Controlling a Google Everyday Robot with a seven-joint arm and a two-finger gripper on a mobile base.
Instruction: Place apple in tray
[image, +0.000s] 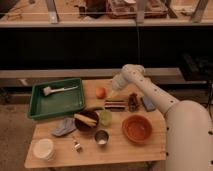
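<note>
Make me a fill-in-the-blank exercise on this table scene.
1. The apple sits on the table, not yet in the ____ tray.
2. The gripper hovers right beside the round ____.
3. The brush lies inside the ____.
Missing words: green; apple; tray.
</note>
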